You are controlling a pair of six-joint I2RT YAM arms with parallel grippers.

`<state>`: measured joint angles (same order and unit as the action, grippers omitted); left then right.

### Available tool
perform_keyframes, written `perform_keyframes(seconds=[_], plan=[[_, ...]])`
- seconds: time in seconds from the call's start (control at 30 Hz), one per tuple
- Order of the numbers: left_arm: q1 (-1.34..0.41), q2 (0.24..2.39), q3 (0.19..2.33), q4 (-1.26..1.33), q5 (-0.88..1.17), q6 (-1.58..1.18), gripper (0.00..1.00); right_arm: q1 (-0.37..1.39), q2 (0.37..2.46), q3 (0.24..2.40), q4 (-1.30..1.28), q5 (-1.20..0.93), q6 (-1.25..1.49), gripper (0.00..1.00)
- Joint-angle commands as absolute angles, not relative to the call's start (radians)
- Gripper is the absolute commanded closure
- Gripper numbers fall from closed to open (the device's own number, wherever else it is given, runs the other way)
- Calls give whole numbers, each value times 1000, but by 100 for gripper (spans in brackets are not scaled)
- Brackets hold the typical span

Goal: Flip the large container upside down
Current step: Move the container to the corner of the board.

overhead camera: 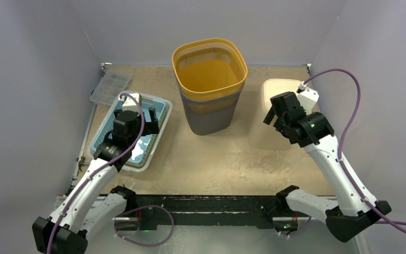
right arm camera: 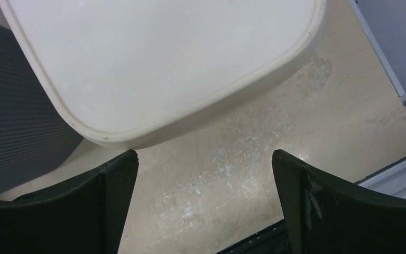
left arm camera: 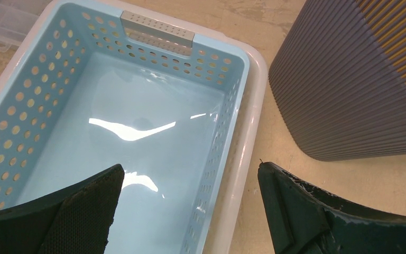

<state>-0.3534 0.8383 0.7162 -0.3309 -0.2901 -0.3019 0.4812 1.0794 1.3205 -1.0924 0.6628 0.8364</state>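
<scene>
Left wrist view: the left tool [left arm camera: 190, 172] hangs with its fingers spread wide and nothing between them, over the near end of a pale blue perforated basket [left arm camera: 31, 79]. The basket sits inside a white tray [left arm camera: 251, 127]. Ahead and to the right of the tool stands the large container [left arm camera: 349, 79], showing a grey ribbed wall with orange slats above. A strip of bare surface [left arm camera: 275, 32] separates it from the tray. The corner of a clear box [left arm camera: 5, 21] shows far ahead on the left.

Right wrist view: the right tool [right arm camera: 205, 156] is also wide open and empty, above bare surface. A cream lid [right arm camera: 164, 63] lies just ahead of it. The container's grey wall is ahead on the left, close beside the lid; I cannot tell whether they touch.

Top view: the container stands upright, mouth up, between the two tools and beyond both. The tray's right rim lies between the left tool and the container.
</scene>
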Motion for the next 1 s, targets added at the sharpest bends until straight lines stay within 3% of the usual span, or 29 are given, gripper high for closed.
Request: perform_keyframes(seconds=[0.0,0.23,0.73,0.97], plan=[[-348,823,761,-315,-275,-290,4,436,1081,1357,-1051,644,807,1],[-347,811,759,-313,-273,-290,4,434,1004,1341,-987,625,872,1],[-347,807,760,-312,-262,-287,4,388,1048,1316,-813,642,894,1],[-347,805,759,-314,-259,-287,4,195,1131,1312,-661,526,692,19]])
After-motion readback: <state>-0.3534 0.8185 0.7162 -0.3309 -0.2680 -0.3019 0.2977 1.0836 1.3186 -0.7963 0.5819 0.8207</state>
